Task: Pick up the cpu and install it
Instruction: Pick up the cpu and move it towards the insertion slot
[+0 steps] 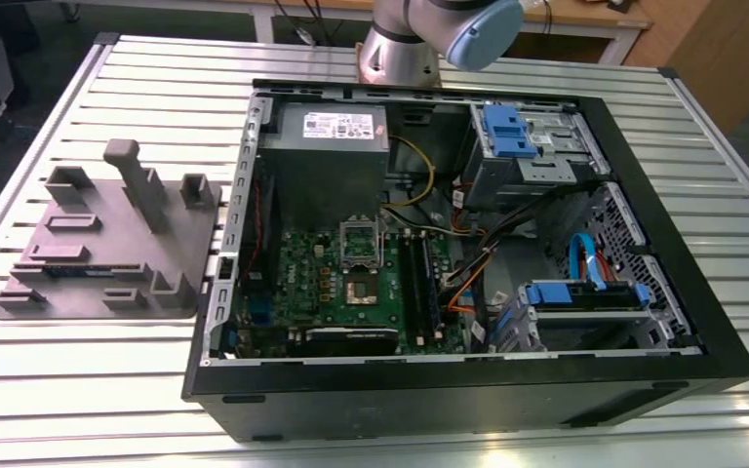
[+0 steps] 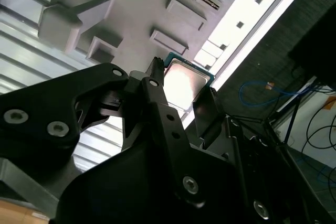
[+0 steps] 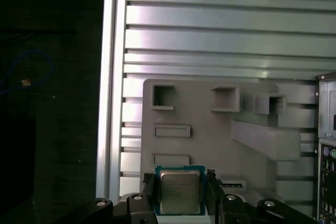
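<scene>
Cpu (image 3: 180,191): flat square chip, metal lid; likely light, rigid, underside fragile. Claw (image 3: 181,183) pinching opposite edges, clear of grey tray (image 3: 210,140). Handle by edges only.

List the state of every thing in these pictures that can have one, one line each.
cpu: clamped between the gripper's fingers, held clear above the grey tray.
gripper: shut on the cpu.
computer case: lying flat on the table, side panel off, inside exposed.
CPU socket: appears open, with no chip in it.
</scene>
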Controlling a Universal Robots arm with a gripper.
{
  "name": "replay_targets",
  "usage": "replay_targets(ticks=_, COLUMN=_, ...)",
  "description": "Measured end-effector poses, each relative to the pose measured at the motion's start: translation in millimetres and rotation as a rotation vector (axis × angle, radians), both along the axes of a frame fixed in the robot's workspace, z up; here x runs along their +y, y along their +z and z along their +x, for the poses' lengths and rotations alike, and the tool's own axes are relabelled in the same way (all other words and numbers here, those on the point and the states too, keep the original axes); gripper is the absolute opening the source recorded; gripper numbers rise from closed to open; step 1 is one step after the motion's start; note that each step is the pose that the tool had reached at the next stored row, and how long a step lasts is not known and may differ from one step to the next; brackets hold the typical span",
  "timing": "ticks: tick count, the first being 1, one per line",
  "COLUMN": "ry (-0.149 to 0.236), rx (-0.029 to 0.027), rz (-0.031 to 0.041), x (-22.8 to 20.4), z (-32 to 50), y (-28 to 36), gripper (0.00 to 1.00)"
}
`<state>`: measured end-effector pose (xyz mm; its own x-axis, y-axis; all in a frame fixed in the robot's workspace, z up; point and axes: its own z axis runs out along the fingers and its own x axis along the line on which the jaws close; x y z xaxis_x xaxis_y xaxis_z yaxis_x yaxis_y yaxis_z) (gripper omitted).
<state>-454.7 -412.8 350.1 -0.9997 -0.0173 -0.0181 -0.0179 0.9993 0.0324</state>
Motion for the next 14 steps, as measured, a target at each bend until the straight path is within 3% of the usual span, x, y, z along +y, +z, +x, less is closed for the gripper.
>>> replay_targets(ticks=14, ry=0.000, rx=0.0001, rz=-0.0085, x=1.1, z=0.0, y=41.3, gripper=0.47)
